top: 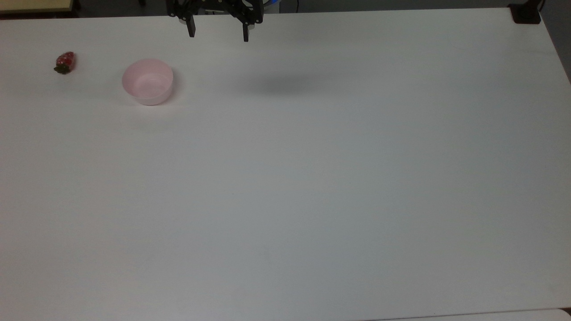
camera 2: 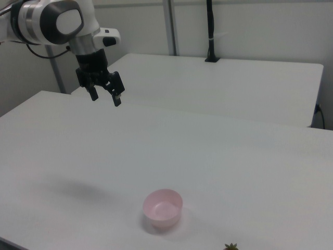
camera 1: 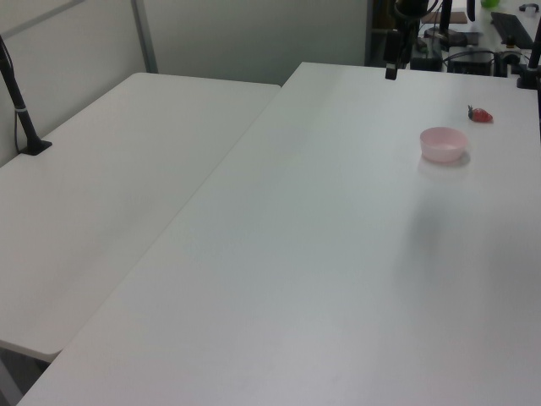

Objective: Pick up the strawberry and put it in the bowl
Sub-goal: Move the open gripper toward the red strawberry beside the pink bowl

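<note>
The red strawberry (top: 65, 62) with its dark green cap lies on the white table near the top view's left edge; the left view has it at the far right (camera 1: 481, 114), and only its leafy tip (camera 2: 230, 246) shows at the right view's bottom. The pale pink bowl (top: 147, 81) (camera 1: 444, 144) (camera 2: 163, 209) stands upright with nothing inside, a short way from the strawberry. My gripper (top: 218, 36) (camera 2: 105, 99) hangs high above the table's far edge in the top view, open, nothing between its fingers, well apart from both objects. In the left view one black finger (camera 1: 390, 71) shows.
The white table (top: 312, 178) stretches wide around the bowl. A second white table (camera 1: 110, 194) adjoins it on the left view's left. A black clamp post (camera 1: 21, 114) stands there, and another black mount (top: 525, 13) sits at the top view's upper right corner.
</note>
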Robot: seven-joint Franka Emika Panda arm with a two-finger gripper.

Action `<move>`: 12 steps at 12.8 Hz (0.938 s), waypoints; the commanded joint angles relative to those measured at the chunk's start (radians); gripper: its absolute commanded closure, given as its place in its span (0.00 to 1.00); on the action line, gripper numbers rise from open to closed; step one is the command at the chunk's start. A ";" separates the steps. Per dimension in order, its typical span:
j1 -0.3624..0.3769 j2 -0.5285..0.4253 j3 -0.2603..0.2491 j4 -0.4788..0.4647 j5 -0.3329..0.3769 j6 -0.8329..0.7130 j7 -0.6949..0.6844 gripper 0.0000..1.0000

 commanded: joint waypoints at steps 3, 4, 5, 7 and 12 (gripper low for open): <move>-0.014 -0.026 -0.011 -0.003 0.017 -0.024 -0.008 0.00; -0.019 -0.028 -0.011 -0.003 0.017 -0.025 -0.008 0.00; -0.025 -0.031 -0.011 -0.002 0.017 -0.025 -0.011 0.00; -0.043 -0.031 -0.012 -0.003 0.011 -0.027 -0.092 0.00; -0.179 -0.038 -0.035 -0.003 -0.045 -0.120 -0.462 0.00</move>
